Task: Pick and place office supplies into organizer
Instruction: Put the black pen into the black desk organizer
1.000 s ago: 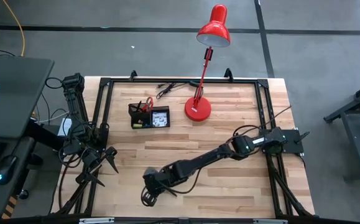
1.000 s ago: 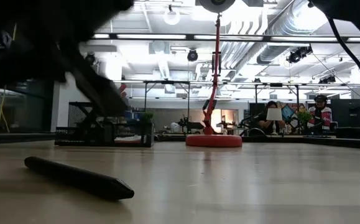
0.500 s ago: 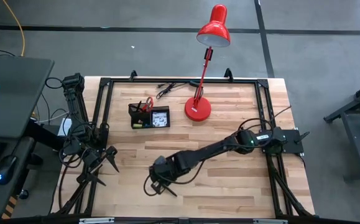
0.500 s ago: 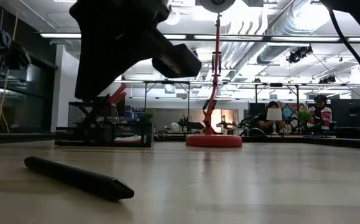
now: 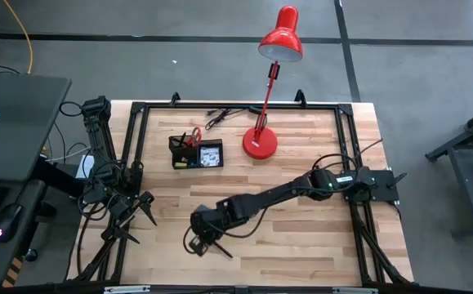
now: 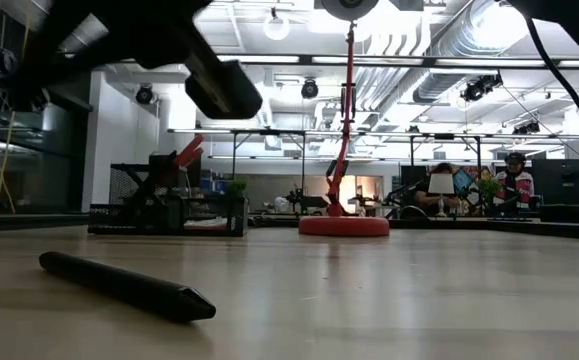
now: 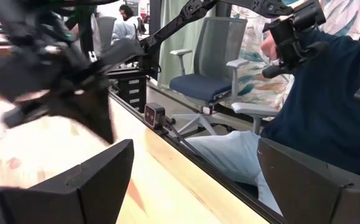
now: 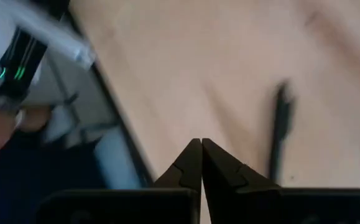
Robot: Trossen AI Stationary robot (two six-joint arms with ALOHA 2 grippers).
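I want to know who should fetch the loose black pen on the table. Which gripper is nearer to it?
Right. The right gripper, shut and empty, hangs close beside the black pen near the table's front edge. The left gripper waits open at the table's left edge, farther off.

A light wooden tabletop (image 5: 301, 245) is sitting inside a black metal frame on a grey concrete floor (image 5: 138, 57) crossed by dark lines. A red desk lamp (image 5: 278, 41) is standing on its round base (image 5: 261, 144) near the far edge. A dark side desk (image 5: 11, 122) is standing off to one side. Across the room, ceiling strip lights (image 6: 299, 60) are glowing under exposed ducts (image 6: 419, 50), and seated people (image 6: 514, 180) are working at benches. A blue office chair (image 7: 211, 81) is waiting nearby.
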